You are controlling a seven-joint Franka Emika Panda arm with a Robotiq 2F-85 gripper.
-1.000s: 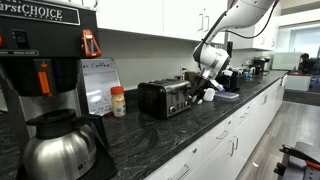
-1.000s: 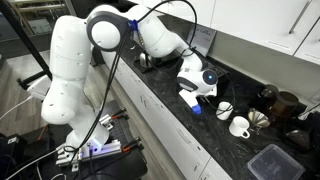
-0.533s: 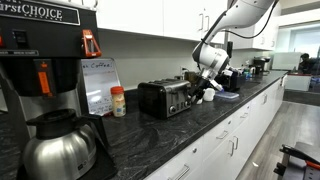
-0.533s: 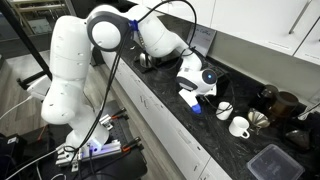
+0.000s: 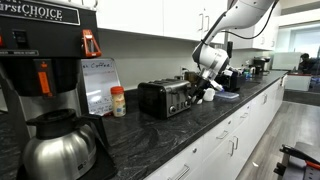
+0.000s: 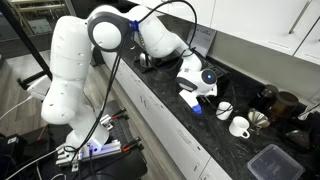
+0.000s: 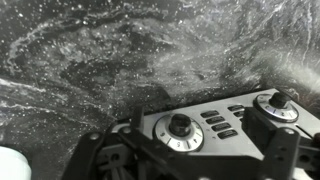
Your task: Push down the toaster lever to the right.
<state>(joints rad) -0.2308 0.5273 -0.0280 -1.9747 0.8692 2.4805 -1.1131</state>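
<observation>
The toaster [image 5: 165, 97] is wide, low and black with a shiny end panel, and it stands on the dark speckled counter [image 5: 150, 140]. My gripper [image 5: 204, 89] is at that end of the toaster, close against the panel. In the wrist view the chrome panel [image 7: 215, 140] lies between my two fingers [image 7: 100, 155], which stand wide apart and hold nothing. The panel carries two round knobs [image 7: 180, 126] and a group of small buttons [image 7: 220, 122]. I cannot make out the lever. In an exterior view the gripper [image 6: 192, 96] points down at the counter and the arm hides the toaster.
A tall coffee machine [image 5: 45, 60] with a steel pot [image 5: 58, 145] stands at the near end of the counter. A small bottle [image 5: 119, 101] and a sign [image 5: 98, 85] stand beside the toaster. White mugs [image 6: 238, 127] and a clear tub [image 6: 270, 162] lie beyond the gripper.
</observation>
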